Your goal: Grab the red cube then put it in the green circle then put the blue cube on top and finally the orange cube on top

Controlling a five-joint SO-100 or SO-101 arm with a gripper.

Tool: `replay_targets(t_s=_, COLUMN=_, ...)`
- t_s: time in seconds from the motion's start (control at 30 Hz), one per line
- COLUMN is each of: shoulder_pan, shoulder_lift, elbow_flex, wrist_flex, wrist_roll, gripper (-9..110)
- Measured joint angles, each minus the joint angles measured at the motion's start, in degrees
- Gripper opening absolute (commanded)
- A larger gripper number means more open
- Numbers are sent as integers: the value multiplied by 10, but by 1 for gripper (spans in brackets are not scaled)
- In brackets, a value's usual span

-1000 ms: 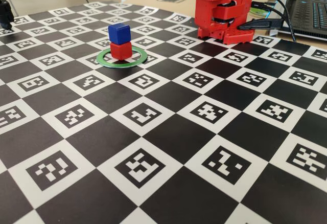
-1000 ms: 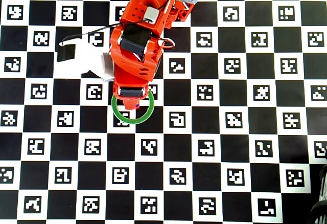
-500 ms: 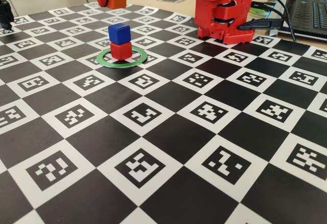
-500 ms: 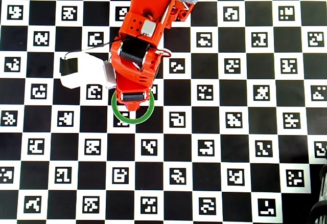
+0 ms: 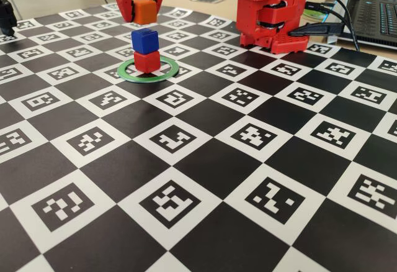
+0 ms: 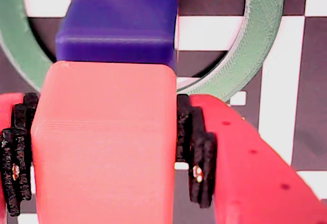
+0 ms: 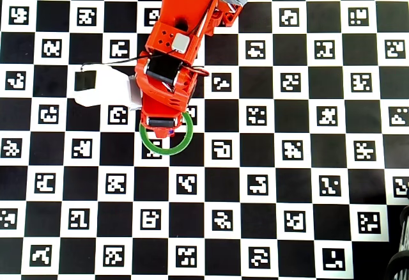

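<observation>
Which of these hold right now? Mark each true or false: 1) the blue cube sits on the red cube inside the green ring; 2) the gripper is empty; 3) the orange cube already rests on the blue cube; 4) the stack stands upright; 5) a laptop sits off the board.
1) True: the blue cube sits on the red cube inside the green circle.
2) False: the gripper is shut on the orange cube.
3) False: in the fixed view the orange cube hangs in the air above the blue cube, apart from it.
4) True.
5) True: a laptop lies beyond the board at the fixed view's right edge.
</observation>
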Motion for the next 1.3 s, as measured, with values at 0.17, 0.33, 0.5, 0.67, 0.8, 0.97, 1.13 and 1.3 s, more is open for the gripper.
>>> replay_targets(t_s=0.17, shoulder_pan=0, shoulder_lift=0, elbow_flex=17, wrist_flex=-18, wrist_roll=0, gripper=11)
replay_targets(t_s=0.33, shoulder_pan=0, shoulder_lift=0, elbow_flex=21, wrist_flex=-29, wrist_roll=0, gripper=11)
replay_targets(t_s=0.5, shoulder_pan=0, shoulder_lift=0, elbow_flex=21, wrist_flex=-29, wrist_roll=0, gripper=11)
replay_targets(t_s=0.67, shoulder_pan=0, shoulder_lift=0, elbow_flex=29, wrist_flex=-33, wrist_roll=-1, gripper=11)
replay_targets(t_s=0.8, shoulder_pan=0, shoulder_lift=1, elbow_flex=31, wrist_flex=-42, wrist_roll=-1, gripper=11)
replay_targets(t_s=0.97, shoulder_pan=0, shoulder_lift=1, elbow_flex=36, wrist_flex=-48, wrist_roll=-1, gripper=17)
replay_targets(t_s=1.13, shoulder_pan=4, shoulder_lift=-1, elbow_flex=40, wrist_flex=-48, wrist_roll=-4, gripper=35)
replay_targets(t_s=1.3, shoulder_pan=7, shoulder_lift=-1, elbow_flex=42, wrist_flex=-39, wrist_roll=-4, gripper=45)
